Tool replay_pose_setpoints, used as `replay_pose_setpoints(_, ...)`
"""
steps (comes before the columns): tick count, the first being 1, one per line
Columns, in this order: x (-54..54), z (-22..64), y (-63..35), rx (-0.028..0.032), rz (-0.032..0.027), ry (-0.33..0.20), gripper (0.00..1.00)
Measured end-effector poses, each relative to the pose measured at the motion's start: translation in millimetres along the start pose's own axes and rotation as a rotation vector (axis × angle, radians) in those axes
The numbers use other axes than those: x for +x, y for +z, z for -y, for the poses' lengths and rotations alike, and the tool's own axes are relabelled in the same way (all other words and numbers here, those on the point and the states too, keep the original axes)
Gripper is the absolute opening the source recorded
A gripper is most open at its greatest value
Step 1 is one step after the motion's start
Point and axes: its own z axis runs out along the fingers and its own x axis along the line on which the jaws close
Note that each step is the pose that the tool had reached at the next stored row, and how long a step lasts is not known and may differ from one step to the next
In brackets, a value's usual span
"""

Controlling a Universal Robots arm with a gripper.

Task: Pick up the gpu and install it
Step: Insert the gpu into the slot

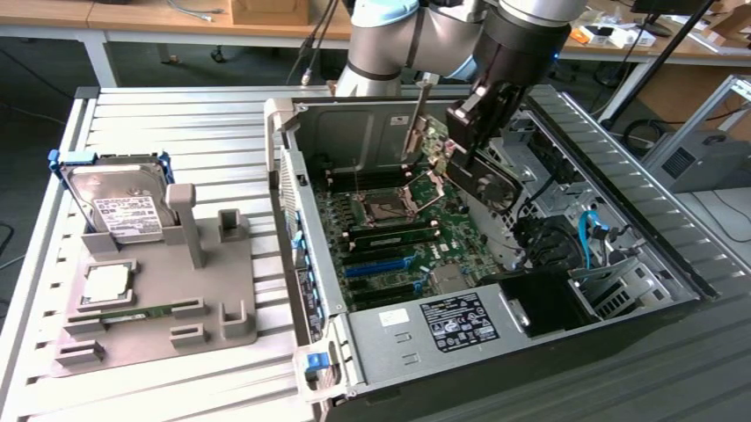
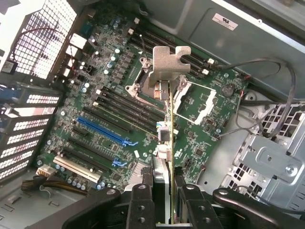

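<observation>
1. Hangs over the open computer case (image 1: pixel 657 237) on the slatted counter (image 1: pixel 176 132), with the tool (image 1: pixel 460 154) reaching down into the case.
2. Grips the gpu (image 2: pixel 167 67) with the tool mostly closed, its fingers (image 2: pixel 143 202) pressed one on each face of the thin board.
3. Carries the card edge-on, silver end bracket at the end farthest from the tool.
4. Holds it clear above the motherboard (image 2: pixel 109 109), over the region of the CPU socket (image 1: pixel 385 209), apart from the blue expansion slots (image 2: pixel 102 131) and seated in none.
5. Beside the case, on the exterior view's left: a grey fixture (image 1: pixel 223 299) with a hard drive (image 1: pixel 118 207) standing upright, a CPU (image 1: pixel 105 281) lying flat and a green RAM stick (image 1: pixel 129 312) in front of it.
</observation>
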Motion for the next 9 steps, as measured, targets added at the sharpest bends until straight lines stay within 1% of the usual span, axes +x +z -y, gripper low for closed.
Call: replay_pose_setpoints(9,0.0,0.0,0.0,-0.0015,-0.0002,-0.057,0.27)
